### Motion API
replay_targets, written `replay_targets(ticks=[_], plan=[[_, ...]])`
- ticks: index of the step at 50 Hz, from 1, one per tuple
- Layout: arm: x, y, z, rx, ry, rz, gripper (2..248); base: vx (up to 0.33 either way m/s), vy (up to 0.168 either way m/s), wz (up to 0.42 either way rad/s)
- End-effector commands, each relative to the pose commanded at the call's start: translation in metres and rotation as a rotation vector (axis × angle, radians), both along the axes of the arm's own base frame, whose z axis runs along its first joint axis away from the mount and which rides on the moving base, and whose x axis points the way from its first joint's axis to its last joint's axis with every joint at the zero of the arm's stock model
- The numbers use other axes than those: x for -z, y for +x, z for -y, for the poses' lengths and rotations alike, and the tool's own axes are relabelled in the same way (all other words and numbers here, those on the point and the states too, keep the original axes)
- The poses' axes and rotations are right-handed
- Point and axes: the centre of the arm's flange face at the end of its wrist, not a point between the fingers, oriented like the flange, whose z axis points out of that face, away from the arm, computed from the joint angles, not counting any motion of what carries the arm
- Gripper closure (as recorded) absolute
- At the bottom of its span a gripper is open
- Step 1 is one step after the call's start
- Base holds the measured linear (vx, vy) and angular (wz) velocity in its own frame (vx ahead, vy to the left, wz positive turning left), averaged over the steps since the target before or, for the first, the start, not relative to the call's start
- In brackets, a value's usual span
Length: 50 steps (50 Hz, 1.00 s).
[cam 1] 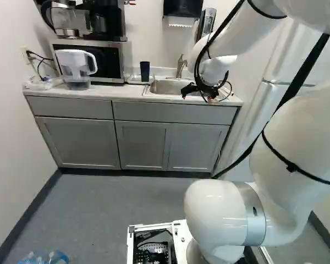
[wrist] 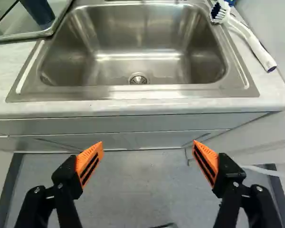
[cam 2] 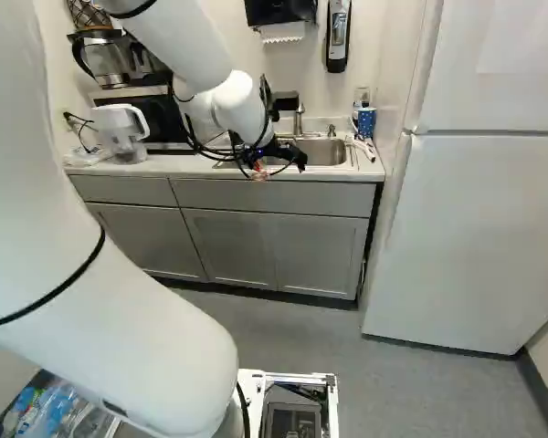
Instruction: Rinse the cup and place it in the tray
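Observation:
My gripper point(cam 1: 187, 91) hangs over the counter's front edge by the sink point(cam 1: 169, 86) in the left base view. In the wrist view the gripper point(wrist: 148, 142) is spread wide, nothing between its orange pads, with the empty sink point(wrist: 138, 52) ahead of it. The dark blue cup point(cam 1: 144, 70) stands upright on the tray point(cam 1: 133, 79), left of the sink in the left base view. Only the cup's lower part point(wrist: 40, 13) shows in the wrist view, with the tray's rim point(wrist: 23, 37) around it. In the right base view the arm hides the cup.
The faucet point(cam 1: 181, 66) rises behind the sink. A white brush point(wrist: 251, 40) lies on the counter beside it. A water pitcher point(cam 1: 76, 69) and microwave point(cam 1: 107, 61) stand beyond the tray. A blue patterned cup point(cam 2: 366, 121) is near the fridge point(cam 2: 466, 228). Bottles point(cam 2: 46, 412) lie low beside the base.

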Motion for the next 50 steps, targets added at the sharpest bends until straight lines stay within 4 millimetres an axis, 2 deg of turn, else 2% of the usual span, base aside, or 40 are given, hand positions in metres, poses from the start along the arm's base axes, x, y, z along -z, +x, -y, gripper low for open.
replay_targets(ticks=[22,50], plan=[[0.044,-0.027,-0.020,-0.027,-0.017,0.100,3,0.000,0.000,0.000],[0.101,-0.078,-0.048,-0.074,-0.027,0.246,3,0.000,0.000,0.000]])
